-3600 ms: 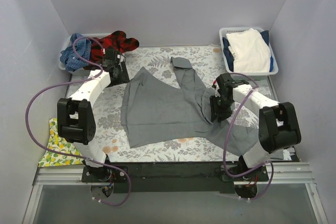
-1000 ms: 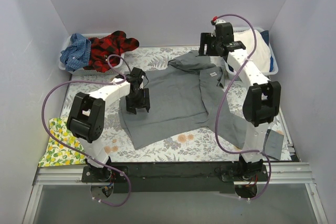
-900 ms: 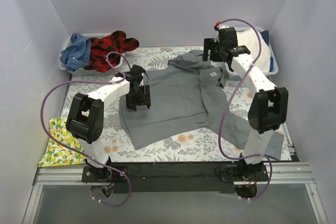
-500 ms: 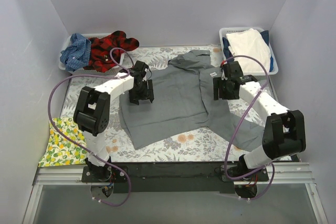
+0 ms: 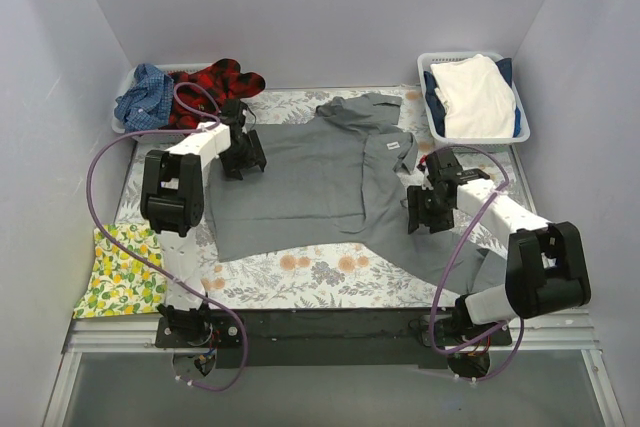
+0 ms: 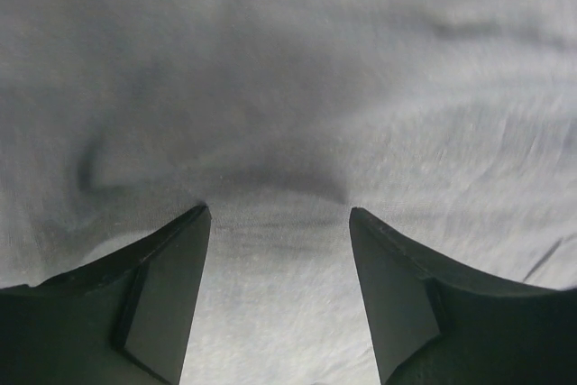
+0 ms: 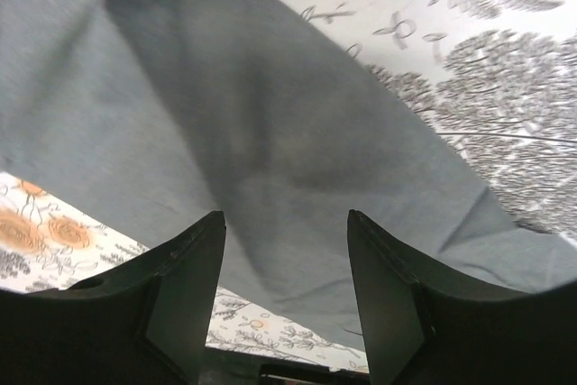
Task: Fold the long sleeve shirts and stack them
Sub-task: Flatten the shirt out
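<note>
Shirt (image 5: 300, 182) now lies flatter, pulled toward nine o'clock (ready for folding). Left gripper (image 5: 243, 155) and right gripper (image 5: 425, 212) both spread, pinching nothing.

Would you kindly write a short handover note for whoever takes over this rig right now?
Left tool: open, over the far left corner of the grey shirt.
Right tool: open, above its near right sleeve.
Grey shirt: spread on the table.
Plaid shirt and blue shirt: bunched in the far left basket.
Done: none of these three folded or stacked yet.
Left: fold all three and stack them.
</note>
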Robot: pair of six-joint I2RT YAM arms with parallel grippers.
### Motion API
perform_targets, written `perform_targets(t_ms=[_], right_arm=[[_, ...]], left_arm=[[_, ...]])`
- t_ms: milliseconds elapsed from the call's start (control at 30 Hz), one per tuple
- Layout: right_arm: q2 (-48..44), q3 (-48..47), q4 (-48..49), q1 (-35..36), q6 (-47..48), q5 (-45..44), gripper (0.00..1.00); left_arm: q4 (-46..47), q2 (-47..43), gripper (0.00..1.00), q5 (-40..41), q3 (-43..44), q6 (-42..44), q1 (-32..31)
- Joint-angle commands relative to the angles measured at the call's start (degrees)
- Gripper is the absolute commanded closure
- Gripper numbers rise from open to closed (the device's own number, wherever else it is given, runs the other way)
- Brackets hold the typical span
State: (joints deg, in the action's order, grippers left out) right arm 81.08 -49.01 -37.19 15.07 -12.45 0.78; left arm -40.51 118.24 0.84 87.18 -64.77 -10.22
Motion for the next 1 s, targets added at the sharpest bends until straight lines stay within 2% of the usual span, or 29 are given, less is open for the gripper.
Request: perform_targets(t_ms=[0,133,233,400,433,500,533,700,967], right_arm=[[1.3,2.0,-0.3,0.5,0.5,7.6,0.36],[1.7,1.8,-1.1,0.9,1.6,8.4,0.36],[0.5,0.8,-2.4,1.0,1.5,5.7,0.36],[-2.4,0.0,-5.3,0.9,0.8,0.5,0.36],[-3.1,0.0,-5.6,1.0,0.8,-0.1,0.35],[-5.2,0.1,-6.1,0.9,0.7,-2.9,0.23],[-5.8,0.1,-6.2,1.0,0.7,-3.3,0.21],[-6.8,-0.5,-8.6,0.9,-1.2,-6.7,0.16],[-2.9,2.1,-12.1,0.9,-5.7,-2.3,0.15]], left_arm=[[0.3,6.9,0.36,2.1,6.4,1.6,1.3],[0.9,7.4,0.32,0.0,8.4,1.4,1.3],[0.7,5.1,0.3,-0.4,7.5,1.6,1.2],[0.2,-2.6,0.27,-0.5,4.9,2.0,1.2],[0.2,-3.8,0.27,-0.4,4.5,1.9,1.2],[0.5,-6.3,0.26,0.1,2.6,1.3,1.2],[1.3,-9.0,0.25,0.4,1.0,1.1,1.3],[6.1,-14.8,0.23,0.0,-7.8,-1.3,1.2],[4.7,-16.5,0.2,-0.8,-8.8,-1.8,1.2]])
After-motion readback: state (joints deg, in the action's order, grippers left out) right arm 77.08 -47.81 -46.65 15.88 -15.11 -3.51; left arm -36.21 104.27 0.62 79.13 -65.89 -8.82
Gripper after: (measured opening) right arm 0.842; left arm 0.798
